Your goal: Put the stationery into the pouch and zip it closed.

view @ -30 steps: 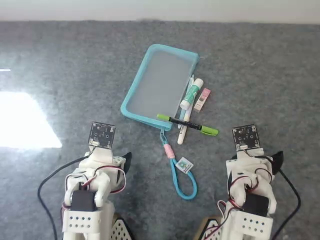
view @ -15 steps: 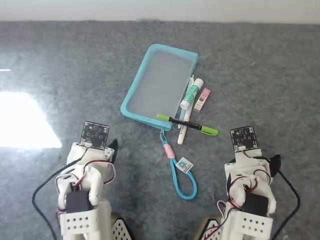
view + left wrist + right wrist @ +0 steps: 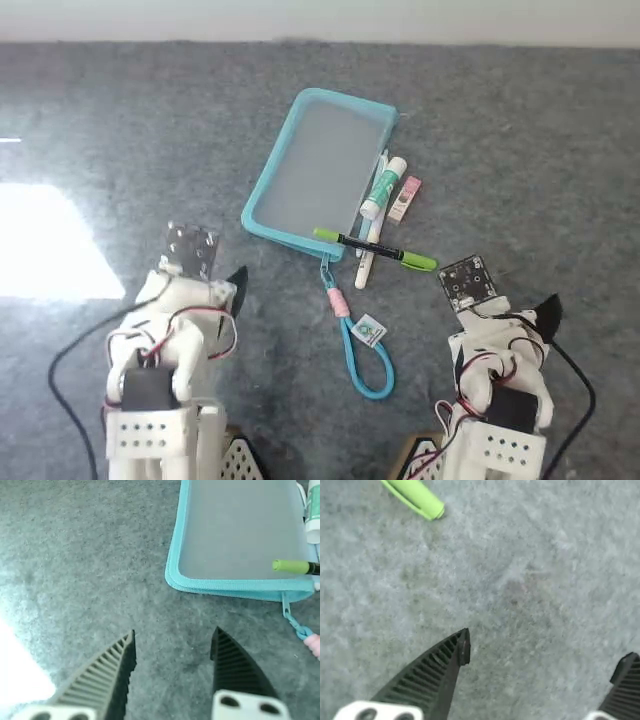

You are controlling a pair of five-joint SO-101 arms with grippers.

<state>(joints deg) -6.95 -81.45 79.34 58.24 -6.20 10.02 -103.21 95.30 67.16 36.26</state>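
A teal-edged translucent pouch (image 3: 320,175) lies flat mid-table, its zipper pull tied to a blue strap loop (image 3: 366,360). Beside its right edge lie a white-and-green tube (image 3: 383,188) and a small pink stick (image 3: 405,198). A white pen (image 3: 367,252) rests there too, with a green marker (image 3: 376,250) across it. My left gripper (image 3: 173,639) is open over bare mat, short of the pouch (image 3: 240,540) corner. My right gripper (image 3: 547,647) is open above the mat, near the green marker's end (image 3: 415,497). Neither holds anything.
The grey mat (image 3: 520,150) covers the table up to a pale wall at the back. A bright patch of light (image 3: 40,240) lies on the left. Both arm bases (image 3: 160,430) stand at the front edge.
My left arm has risen and shifted slightly left. My right wrist has swung left toward the green marker. The stationery and pouch have not moved.
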